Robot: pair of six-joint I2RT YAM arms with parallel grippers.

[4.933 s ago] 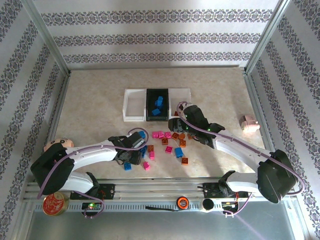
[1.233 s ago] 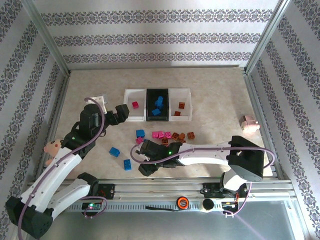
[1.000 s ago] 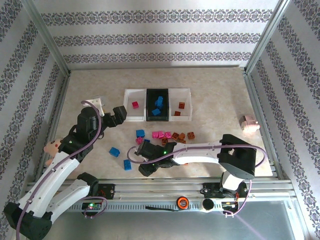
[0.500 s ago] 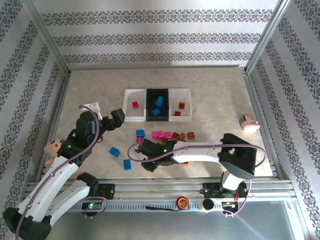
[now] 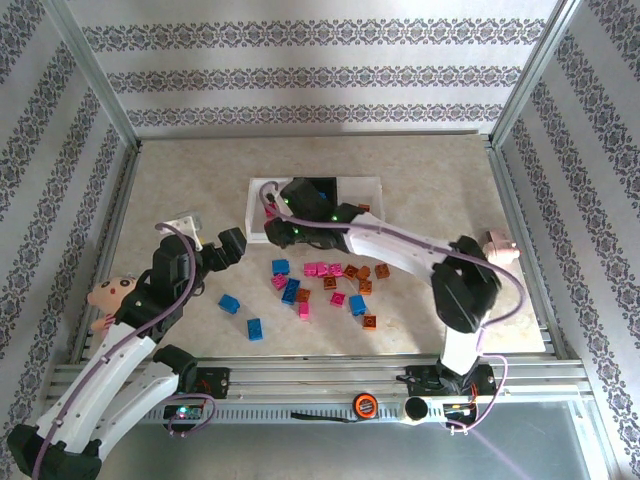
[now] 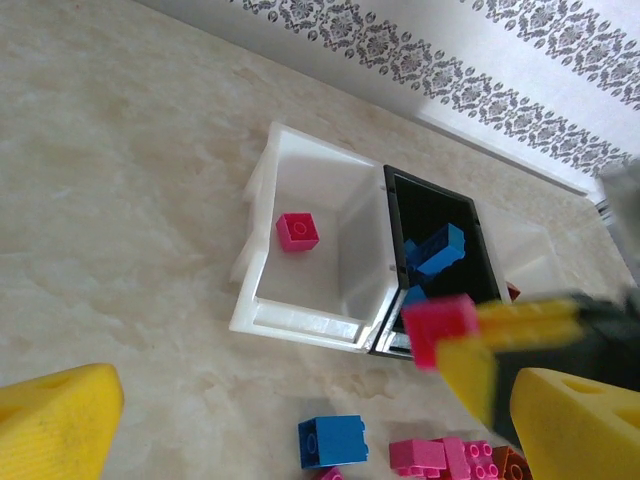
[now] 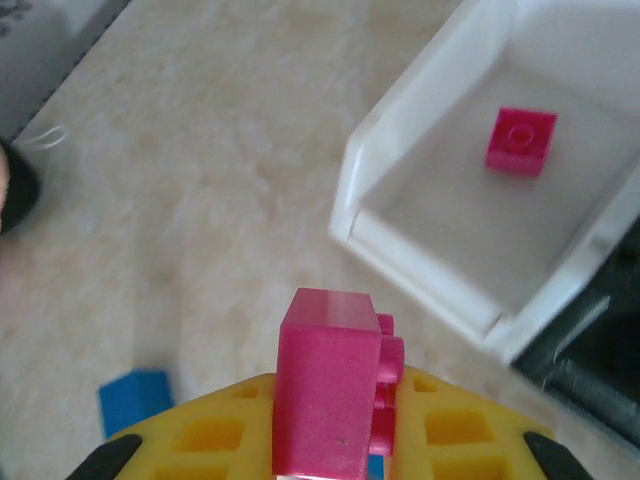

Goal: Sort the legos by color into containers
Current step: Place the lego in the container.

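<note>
Half a second back the right gripper (image 7: 335, 432) was low over the loose legos near the front of the table. It has since swung up and across to the trays, carrying a magenta brick (image 7: 330, 385). The left gripper (image 5: 232, 242) has barely shifted and hangs left of the trays above the table. Its yellow fingers (image 6: 55, 425) are spread wide with nothing between them.

On the table, two blue bricks (image 5: 229, 303) lie apart from the others, towards the left arm. The rest of the loose legos (image 5: 330, 285), blue, magenta and orange-brown mixed, sit scattered just in front of the trays.

The left white tray (image 6: 300, 322) holds a single magenta brick lying flat (image 6: 298, 231), near the middle of its floor. The right gripper's fingers (image 7: 200, 440) are clamped on either side of the carried magenta brick. In the left wrist view that brick hangs before the near wall where the white tray meets the black one. From the right wrist it sits short of the white tray's corner, but it is above the tray and not yet inside it. The black tray (image 6: 478, 222) in the middle holds several blue bricks (image 6: 440, 250) piled together. The right white tray (image 6: 540, 262) is mostly hidden by the right arm. A dark reddish bit shows at its near edge, too small to name.
</note>
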